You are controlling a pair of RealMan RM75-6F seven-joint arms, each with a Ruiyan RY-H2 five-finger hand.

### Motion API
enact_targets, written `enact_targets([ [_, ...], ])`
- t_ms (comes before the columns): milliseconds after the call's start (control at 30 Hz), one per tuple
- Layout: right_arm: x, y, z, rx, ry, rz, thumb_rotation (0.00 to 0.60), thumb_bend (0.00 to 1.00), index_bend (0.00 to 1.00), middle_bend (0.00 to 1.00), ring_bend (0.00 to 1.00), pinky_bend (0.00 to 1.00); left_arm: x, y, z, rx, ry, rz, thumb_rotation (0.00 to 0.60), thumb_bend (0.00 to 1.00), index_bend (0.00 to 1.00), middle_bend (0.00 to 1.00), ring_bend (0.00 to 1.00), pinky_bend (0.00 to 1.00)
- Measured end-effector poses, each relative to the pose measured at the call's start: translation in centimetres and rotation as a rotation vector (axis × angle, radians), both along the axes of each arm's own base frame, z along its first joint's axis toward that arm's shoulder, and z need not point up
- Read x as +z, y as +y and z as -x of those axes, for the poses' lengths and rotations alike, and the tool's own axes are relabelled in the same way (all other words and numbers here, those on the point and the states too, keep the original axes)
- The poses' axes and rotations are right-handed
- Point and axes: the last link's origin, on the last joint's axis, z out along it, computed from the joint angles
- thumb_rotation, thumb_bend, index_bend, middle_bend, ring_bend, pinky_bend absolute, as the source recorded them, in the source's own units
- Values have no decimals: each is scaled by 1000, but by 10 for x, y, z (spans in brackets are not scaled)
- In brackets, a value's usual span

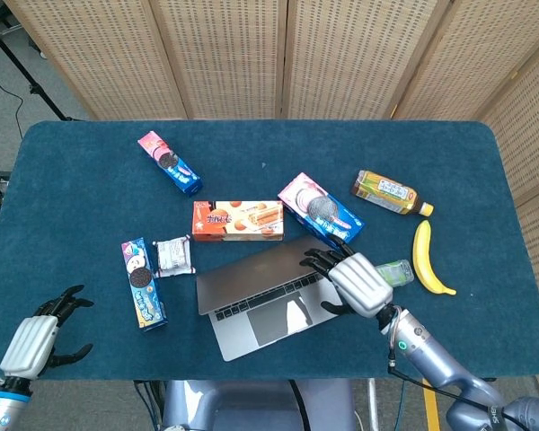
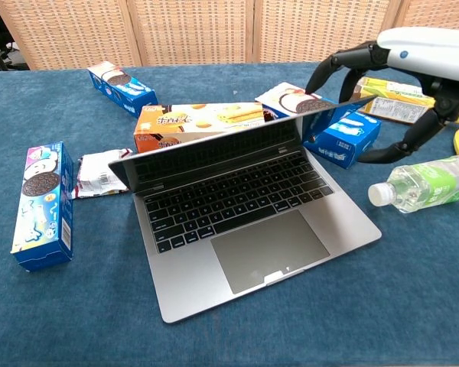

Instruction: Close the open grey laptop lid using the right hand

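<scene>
The grey laptop (image 1: 268,310) sits near the table's front edge with its keyboard (image 2: 229,195) showing. Its lid (image 2: 214,151) is tilted well forward, at a low angle over the keys. My right hand (image 1: 355,283) is at the lid's right corner, and its fingers (image 2: 344,63) curl over the lid's top edge, spread apart, pressing on it from behind. It holds nothing. My left hand (image 1: 34,339) hovers at the front left corner of the table, far from the laptop, with its fingers apart and nothing in it.
Behind the lid lie an orange biscuit box (image 2: 191,122) and a blue cookie box (image 2: 340,136). A green water bottle (image 2: 428,183), a banana (image 1: 427,259) and a tea bottle (image 1: 391,192) lie to the right. An Oreo box (image 2: 42,202) and a packet (image 2: 99,172) lie to the left.
</scene>
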Motion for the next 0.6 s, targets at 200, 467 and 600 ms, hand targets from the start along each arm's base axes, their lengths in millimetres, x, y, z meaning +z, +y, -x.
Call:
enact_targets([
  [200,-1,6,9,-17,-2,-6,600,237,214,194,337,59,-1,0,0,0,3,4,600,197,307,170,214,199],
  [467,-2,11,22,-56,-14,-11,600,236,212,193,337,59,-2,-1,0,2,7,15,600,197,307,170,214,200],
  [600,-3,14,28,-75,-24,-14,600,237,211,192,337,59,-3,-1,0,2,8,20,600,197,307,170,214,200],
])
